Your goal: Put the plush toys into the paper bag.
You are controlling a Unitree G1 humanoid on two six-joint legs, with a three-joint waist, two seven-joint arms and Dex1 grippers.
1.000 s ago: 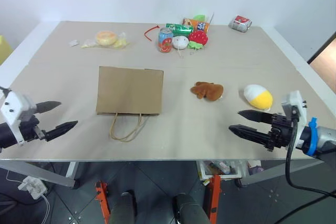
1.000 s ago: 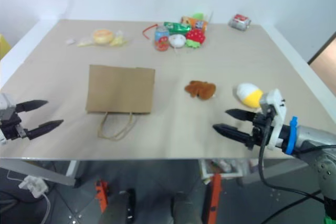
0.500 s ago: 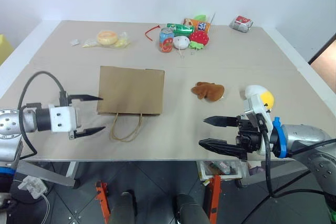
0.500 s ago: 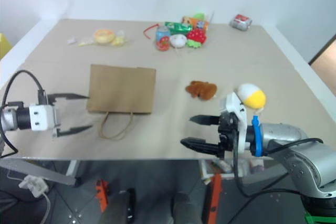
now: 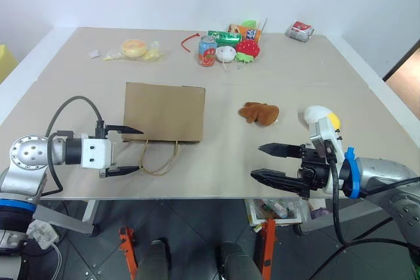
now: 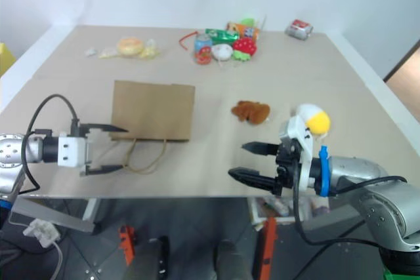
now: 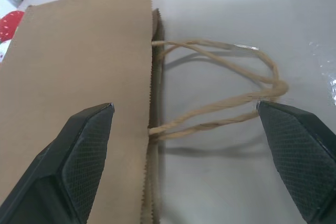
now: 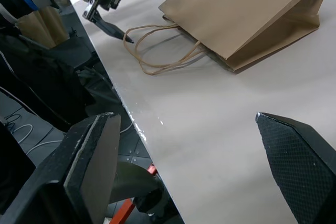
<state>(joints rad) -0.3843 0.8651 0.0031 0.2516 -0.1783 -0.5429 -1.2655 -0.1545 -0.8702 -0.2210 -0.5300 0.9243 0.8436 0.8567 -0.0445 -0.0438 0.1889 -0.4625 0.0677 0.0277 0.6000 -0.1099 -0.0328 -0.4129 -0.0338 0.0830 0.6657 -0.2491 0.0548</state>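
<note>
The brown paper bag (image 5: 164, 113) lies flat on the table, its cord handles (image 5: 157, 159) pointing toward the front edge. My left gripper (image 5: 140, 150) is open just left of the handles, one finger level with the bag's near edge; the left wrist view shows the bag (image 7: 79, 77) and the handles (image 7: 220, 87) between its fingers. The brown furry plush (image 5: 259, 113) lies right of the bag. The white-and-yellow egg plush (image 5: 320, 113) sits further right, partly hidden behind my right wrist. My right gripper (image 5: 256, 160) is open and empty over the front edge, nearer than both toys.
A soda can (image 5: 207, 50), a strawberry plush (image 5: 248, 47), a small white round plush (image 5: 225, 52) and snack packets cluster at the back. A wrapped bun (image 5: 134, 48) lies back left, a crushed red can (image 5: 299, 29) back right. The table's front edge (image 5: 197, 196) runs under both grippers.
My left gripper has come in from the left edge to the bag's handles and rolled over. My right gripper moved left, away from the egg plush, then stopped. Both stayed open.
</note>
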